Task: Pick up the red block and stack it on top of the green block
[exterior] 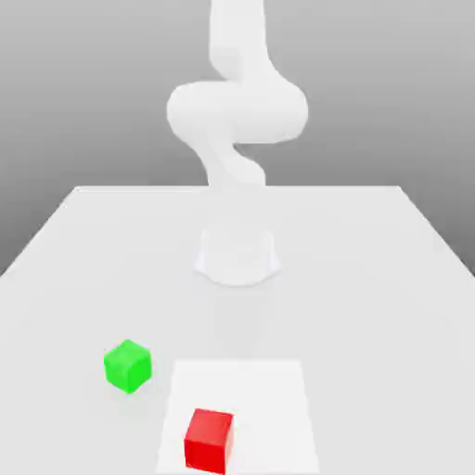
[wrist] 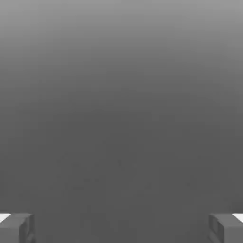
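Red block [exterior: 209,439] sits near the green block [exterior: 127,365] on the table [exterior: 371,278]; end effector [wrist: 121,228] spread wide, empty.

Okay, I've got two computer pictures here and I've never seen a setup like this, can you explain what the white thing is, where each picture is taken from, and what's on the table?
These are simulator renders. The white shape is a robot arm standing on a white table, seen by a camera off the arm. On the table lie a green block and a red block, apart from each other; the red one sits on a paler square patch. The other picture comes from a camera on the arm's hand: the two grey pieces at its edge are the fingertips of the end effector, standing wide open. It holds nothing.
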Available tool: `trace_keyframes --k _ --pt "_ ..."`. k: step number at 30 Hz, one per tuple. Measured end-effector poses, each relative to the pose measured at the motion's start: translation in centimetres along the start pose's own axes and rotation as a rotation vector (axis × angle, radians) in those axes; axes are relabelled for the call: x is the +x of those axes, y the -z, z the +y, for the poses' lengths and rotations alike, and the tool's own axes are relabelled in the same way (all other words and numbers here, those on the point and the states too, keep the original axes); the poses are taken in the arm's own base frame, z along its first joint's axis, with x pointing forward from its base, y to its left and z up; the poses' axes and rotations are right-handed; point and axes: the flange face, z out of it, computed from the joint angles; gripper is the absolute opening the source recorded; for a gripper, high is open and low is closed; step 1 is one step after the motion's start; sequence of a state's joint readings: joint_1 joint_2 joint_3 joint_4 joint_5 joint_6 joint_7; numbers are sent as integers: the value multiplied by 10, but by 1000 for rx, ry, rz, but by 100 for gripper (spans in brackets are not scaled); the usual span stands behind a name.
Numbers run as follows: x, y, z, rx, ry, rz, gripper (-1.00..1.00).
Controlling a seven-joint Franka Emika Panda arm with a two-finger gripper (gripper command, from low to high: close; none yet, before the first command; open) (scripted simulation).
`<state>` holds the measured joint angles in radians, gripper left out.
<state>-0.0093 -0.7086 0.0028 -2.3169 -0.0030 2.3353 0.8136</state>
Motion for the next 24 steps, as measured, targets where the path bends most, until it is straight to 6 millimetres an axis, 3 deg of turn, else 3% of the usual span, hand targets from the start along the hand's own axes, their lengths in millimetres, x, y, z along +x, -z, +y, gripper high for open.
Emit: trace_keyframes --k 5,11,18,24 --pt "-5 -102 14 -119 -32 -92 0" --pt "-28 -214 49 -256 -72 -199 0" --pt "-75 -325 114 -415 -121 -326 0" --pt "-132 -398 182 -547 -164 -437 0"
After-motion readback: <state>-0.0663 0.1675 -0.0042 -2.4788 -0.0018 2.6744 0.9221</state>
